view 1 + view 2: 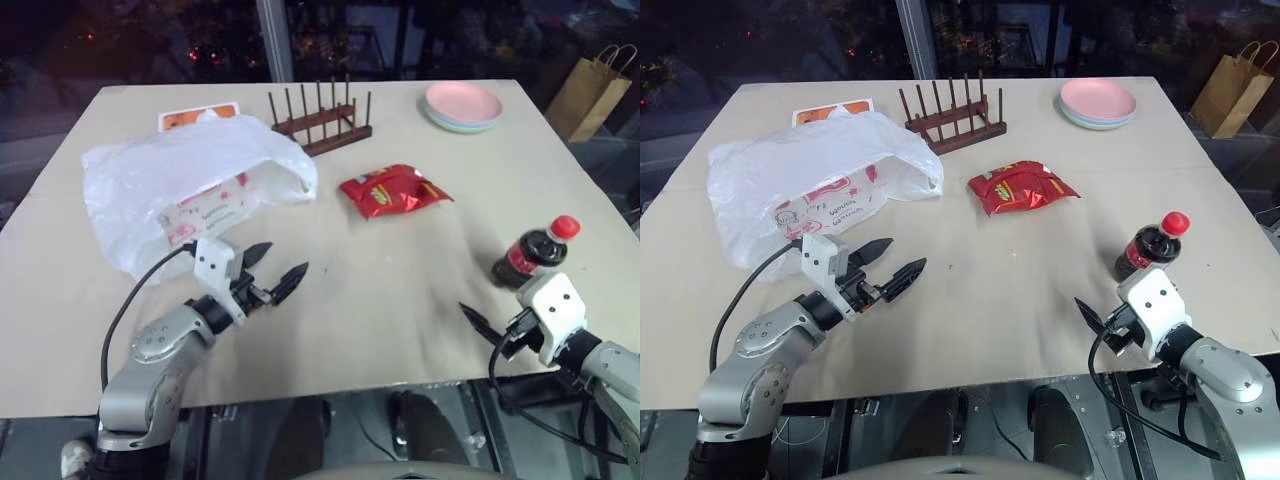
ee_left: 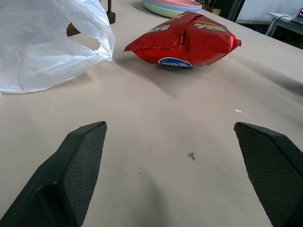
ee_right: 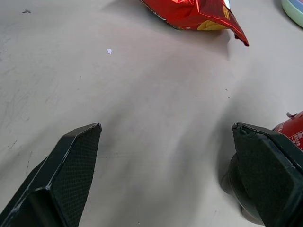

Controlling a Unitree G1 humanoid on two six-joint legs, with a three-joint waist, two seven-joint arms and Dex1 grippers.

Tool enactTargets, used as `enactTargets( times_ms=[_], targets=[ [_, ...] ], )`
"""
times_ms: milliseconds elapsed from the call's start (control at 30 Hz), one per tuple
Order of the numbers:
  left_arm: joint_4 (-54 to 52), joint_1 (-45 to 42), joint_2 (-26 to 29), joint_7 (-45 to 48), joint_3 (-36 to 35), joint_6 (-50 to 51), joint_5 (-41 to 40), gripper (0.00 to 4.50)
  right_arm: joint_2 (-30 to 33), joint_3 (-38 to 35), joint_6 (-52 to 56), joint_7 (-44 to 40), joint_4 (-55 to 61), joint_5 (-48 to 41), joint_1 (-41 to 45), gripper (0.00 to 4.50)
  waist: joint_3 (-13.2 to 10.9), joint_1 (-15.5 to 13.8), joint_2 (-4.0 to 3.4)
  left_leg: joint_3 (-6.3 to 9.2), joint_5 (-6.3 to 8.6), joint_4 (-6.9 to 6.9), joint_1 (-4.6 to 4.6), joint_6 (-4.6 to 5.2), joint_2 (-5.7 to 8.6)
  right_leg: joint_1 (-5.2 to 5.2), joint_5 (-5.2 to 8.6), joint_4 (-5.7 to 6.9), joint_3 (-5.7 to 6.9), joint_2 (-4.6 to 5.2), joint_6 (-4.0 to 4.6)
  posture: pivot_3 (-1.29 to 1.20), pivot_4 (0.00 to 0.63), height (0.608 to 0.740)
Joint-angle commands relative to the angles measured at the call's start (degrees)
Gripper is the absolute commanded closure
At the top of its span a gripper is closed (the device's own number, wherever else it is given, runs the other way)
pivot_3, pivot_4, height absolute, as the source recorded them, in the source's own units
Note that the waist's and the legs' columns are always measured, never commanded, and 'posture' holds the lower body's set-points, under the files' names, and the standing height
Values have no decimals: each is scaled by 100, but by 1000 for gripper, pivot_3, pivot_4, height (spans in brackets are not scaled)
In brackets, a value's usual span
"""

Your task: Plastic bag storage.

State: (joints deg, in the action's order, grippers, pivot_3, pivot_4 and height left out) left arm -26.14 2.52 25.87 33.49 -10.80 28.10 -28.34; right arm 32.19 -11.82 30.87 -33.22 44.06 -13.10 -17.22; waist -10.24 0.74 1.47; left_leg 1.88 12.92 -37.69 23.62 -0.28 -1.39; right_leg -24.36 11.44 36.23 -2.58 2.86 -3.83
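The left claw (image 1: 272, 270) hovers low over the beige table (image 1: 400, 300) with its two black fingers spread wide and nothing between them. Its tips point toward the table's middle, just off the near edge of the large crinkly translucent white plastic bag (image 1: 180, 190). The right claw (image 1: 1092, 318) hangs near the table's front right edge, equally released and empty; in the eye views only one of its fingers is clear, the other hidden behind its white wrist block.

The plastic bag lies slumped on the left half of the table, its long axis running across the table from left to right. Its open mouth, a rumpled loop of film, points right toward the red crinkly snack packet (image 1: 393, 190). The red print on the bag is too blurred to read. The bag covers most of an orange-and-white card (image 1: 200, 116) behind it and overlaps the left end of the dark wooden dish rack (image 1: 322, 118). A small cola bottle with a red cap (image 1: 536, 248) stands just beyond the right claw.
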Motion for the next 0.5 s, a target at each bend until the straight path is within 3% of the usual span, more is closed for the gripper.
enactTargets(
  times_ms=[33, 233, 333, 500],
  targets=[
    [-264, -56, 27, -36, -79, -91, -107, 32, 31, -92, -224, -52, 245, -100, -68, 0, 0, -1, 0, 0, 0, 0, 0, 0, 0, 0, 0, 0, 0, 0, 0, 0, 150, 740],
    [-427, -790, -157, -695, -144, 311, -370, 32, -198, 127, -383, 33, 241, -406, 388, 0, 1, -7, 1, 3, 0, -7, 0, 0, 0, 6, -1, 0, 2, 0, -1, 0, 150, 740],
    [-447, -1338, -99, -1212, -88, 372, 16, 32, -232, 306, -357, -22, 412, -625, 729, 0, 2, -3, 0, 6, 0, -12, -3, 0, 0, 10, -1, 3, 3, -3, -2, 0, 150, 740],
    [3, -1973, 1027, -2115, 447, 216, 2264, 32, -100, 652, -235, -66, 409, -711, 1226, 0, 2, 18, 0, 11, 0, -13, -6, 0, 0, 12, -1, 7, 3, -10, -1, 0, 150, 740]
  ],
)
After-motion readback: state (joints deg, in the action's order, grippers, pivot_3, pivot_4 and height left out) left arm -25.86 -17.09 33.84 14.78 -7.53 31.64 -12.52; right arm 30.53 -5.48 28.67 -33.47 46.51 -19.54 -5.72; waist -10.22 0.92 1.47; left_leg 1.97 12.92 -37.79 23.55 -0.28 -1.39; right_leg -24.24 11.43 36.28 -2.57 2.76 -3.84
